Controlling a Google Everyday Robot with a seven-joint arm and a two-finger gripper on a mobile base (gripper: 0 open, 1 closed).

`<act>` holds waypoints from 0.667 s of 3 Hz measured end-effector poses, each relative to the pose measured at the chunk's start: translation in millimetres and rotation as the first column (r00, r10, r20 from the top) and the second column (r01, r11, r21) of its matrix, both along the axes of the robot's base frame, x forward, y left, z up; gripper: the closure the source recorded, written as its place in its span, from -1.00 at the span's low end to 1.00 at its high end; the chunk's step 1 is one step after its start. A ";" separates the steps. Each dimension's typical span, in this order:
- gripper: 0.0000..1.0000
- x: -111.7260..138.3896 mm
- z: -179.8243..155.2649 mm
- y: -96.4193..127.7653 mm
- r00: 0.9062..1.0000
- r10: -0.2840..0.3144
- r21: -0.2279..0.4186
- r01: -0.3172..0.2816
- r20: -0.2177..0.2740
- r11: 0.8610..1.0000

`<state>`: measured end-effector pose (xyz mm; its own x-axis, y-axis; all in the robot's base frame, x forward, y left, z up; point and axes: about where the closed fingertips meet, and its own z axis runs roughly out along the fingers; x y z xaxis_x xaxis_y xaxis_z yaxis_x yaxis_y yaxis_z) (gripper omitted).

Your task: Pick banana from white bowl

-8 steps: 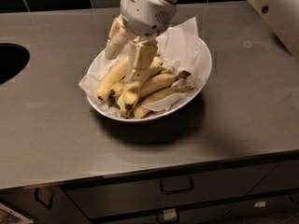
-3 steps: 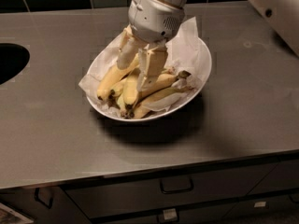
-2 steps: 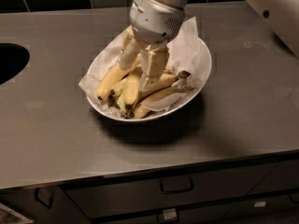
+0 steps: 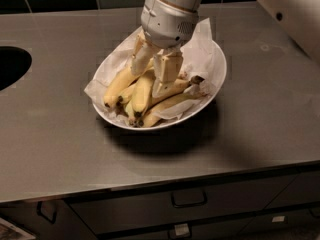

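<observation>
**Pincer.** The pincer (image 4: 148, 81) is lowered into the bowl (image 4: 223, 70), pointing down from the arm's grey wrist housing. Its two fingers (image 4: 167, 73) are spread apart, with a clear gap between them. They stand one on each side of the banana (image 4: 143, 93). Whether the fingers press on the fruit cannot be told. Nothing is lifted.

**Banana.** The banana lies in the bowl, at the middle of the pile. Its dark tip points toward the near rim. A paler, longer banana (image 4: 117, 87) lies just beside it on the left. Thinner ones (image 4: 172, 103) lie on the right.

**Bowl.** The bowl is lined with crumpled paper (image 4: 202, 43). It rests on the grey bench (image 4: 60, 144), well apart from the dark round cutout (image 4: 10, 66) at the left edge. Drawers (image 4: 189, 200) sit below the bench front.
</observation>
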<state>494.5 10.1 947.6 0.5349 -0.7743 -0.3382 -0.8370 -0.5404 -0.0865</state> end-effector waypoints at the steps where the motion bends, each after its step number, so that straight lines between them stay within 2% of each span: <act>1: -0.08 5.2 -3.1 -1.1 1.000 0.007 -0.008 -0.007 0.003 1.000; 2: -0.08 12.5 -4.9 0.1 1.000 0.012 -0.014 -0.012 0.009 1.000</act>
